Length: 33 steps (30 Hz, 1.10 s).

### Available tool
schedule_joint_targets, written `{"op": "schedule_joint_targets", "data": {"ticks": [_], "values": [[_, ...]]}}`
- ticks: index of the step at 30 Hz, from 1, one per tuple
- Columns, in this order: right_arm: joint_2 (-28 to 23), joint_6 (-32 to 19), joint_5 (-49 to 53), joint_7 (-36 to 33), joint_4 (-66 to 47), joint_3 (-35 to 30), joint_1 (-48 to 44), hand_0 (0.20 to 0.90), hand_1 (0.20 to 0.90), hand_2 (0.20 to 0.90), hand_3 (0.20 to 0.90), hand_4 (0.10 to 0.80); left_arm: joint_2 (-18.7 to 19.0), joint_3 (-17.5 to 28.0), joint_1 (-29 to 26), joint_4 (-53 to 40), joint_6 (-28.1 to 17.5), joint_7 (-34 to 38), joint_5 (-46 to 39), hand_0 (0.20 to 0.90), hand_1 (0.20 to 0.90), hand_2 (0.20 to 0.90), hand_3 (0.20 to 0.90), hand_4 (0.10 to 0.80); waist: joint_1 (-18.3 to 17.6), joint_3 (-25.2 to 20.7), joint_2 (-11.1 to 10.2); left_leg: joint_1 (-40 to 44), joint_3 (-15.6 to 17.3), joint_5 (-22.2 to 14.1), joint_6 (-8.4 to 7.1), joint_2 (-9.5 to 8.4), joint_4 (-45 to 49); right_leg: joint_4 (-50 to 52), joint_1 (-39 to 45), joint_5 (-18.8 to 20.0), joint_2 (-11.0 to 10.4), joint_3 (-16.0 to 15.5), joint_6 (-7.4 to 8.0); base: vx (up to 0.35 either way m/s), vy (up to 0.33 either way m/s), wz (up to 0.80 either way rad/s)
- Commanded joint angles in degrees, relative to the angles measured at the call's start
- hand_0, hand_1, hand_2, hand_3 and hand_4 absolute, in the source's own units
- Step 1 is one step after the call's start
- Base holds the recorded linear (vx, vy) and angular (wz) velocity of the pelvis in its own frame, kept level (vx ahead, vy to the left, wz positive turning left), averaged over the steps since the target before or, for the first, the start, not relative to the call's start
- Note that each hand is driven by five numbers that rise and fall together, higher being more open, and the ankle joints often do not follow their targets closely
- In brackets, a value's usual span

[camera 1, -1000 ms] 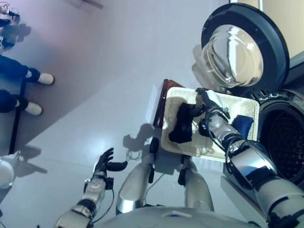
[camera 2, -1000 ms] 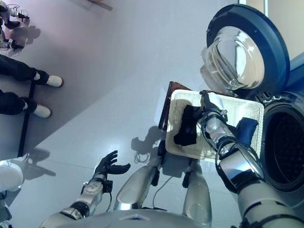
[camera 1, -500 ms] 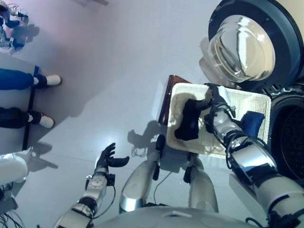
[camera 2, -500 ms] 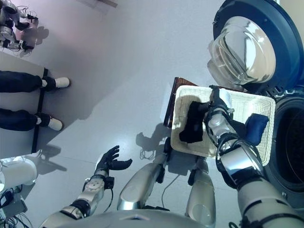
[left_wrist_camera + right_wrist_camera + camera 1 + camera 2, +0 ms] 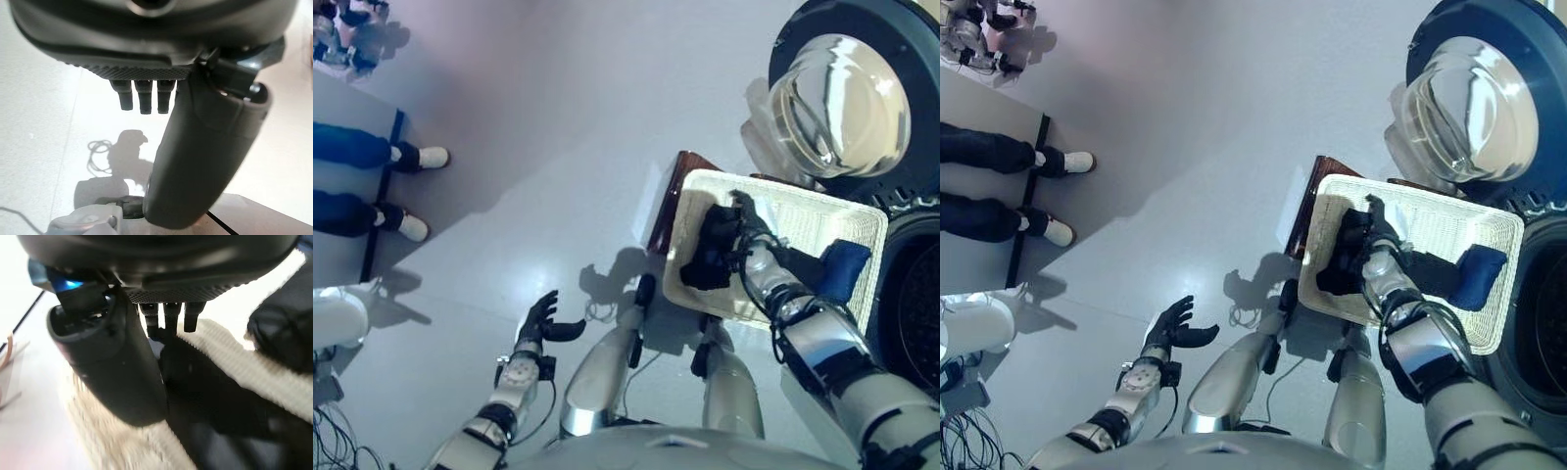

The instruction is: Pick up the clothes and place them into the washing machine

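Down on the floor ahead of the robot, a white woven laundry basket sits on a low brown stand, with the open washing machine just beyond the basket's far end. The machine's round door is swung open, its glass bowl showing. The right robot hand is lowered into the basket, right over a black garment bunched at the end of the basket farthest from the machine. The garment's long axis runs across the basket's width, from the hand at one rim toward the opposite rim, where its lower end spreads out. In the right wrist view the fingers reach down to the dark cloth with the thumb alongside, over the basket's white weave; I cannot tell whether they have closed on the cloth or only rest on it. A blue garment lies folded in the basket on the arm's other side, near the machine's drum opening. The left robot hand hangs low over the bare floor, well apart from the basket, fingers relaxed and spread, holding nothing. A person's legs and white shoes show far off to the left.
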Motion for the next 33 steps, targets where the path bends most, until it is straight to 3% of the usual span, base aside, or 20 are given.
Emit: {"op": "schedule_joint_targets", "data": {"ticks": [1,8,20,21,23,33], "values": [[3.67,-2.08,0.14,-0.11,1.42,1.46,0.92,0.9,0.9,0.9,0.9,0.8,1.81,-1.73,-0.05,3.09,-0.75,2.24,0.37,0.9,0.9,0.9,0.9,0.8,0.66,-0.89,-0.18,-3.78,1.14,-0.07,-0.24,-3.89,0.65,7.01,-0.13,-3.63,-4.53,3.03,4.66,-0.002,0.033,0.04],[4.71,-0.65,-2.91,-0.34,1.78,3.24,3.77,0.9,0.9,0.9,0.9,0.8,1.5,-2.24,-1.72,3.96,-0.11,2.86,0.68,0.9,0.9,0.9,0.9,0.8,-0.03,0.32,0.16,-6.86,1.54,0.01,-0.73,-4.1,2.68,9.92,-3.26,-4.43,-4.7,2.84,4.07,-0.04,0.011,0.06],[2.54,5.83,-18.75,-1.25,8.48,7.5,5.41,0.9,0.9,0.9,0.9,0.8,1.54,-3.66,-0.83,-0.85,0.33,4.23,3.31,0.9,0.9,0.9,0.9,0.8,0.11,1.17,4.29,-10.39,2.43,0.74,-1.56,-4.7,3.77,13.69,-7.75,-5.57,-5.85,3.01,3.58,-0.027,0.019,0.05],[1.93,6.23,-20.09,-1.06,8.88,7.49,5.45,0.804,0.804,0.804,0.804,0.736,1.37,-3.72,-0.72,-1.02,0.26,4.23,3.3,0.9,0.9,0.9,0.9,0.8,0.16,1.22,4.78,-10.61,2.74,0.77,-1.61,-4.72,3.75,13.99,-8.25,-5.68,-5.96,3.13,3.58,-0.032,0.054,0.0],[0.82,6.57,-21.27,-0.97,8.86,7.3,5.19,0.3,0.3,0.3,0.3,0.4,1.28,-3.66,-0.77,-1.1,0.16,4.21,2.99,0.9,0.9,0.9,0.9,0.8,-0.06,1.3,5.36,-10.65,3.06,0.91,-1.6,-4.69,3.58,14.31,-8.73,-5.69,-6.09,3.46,3.59,-0.01,0.043,0.0],[-0.39,6.89,-23.9,-0.49,4.04,9.3,4.68,0.3,0.3,0.3,0.3,0.4,-0.7,-3.52,-1.49,1.68,0.22,4.64,0.63,0.9,0.9,0.9,0.9,0.8,-1.7,0.93,5.68,-7.95,4.59,0.78,-0.91,-4.37,1.2,12.93,-8.03,-5.27,-5.68,5.63,3.89,0.037,0.02,-0.11]]}}
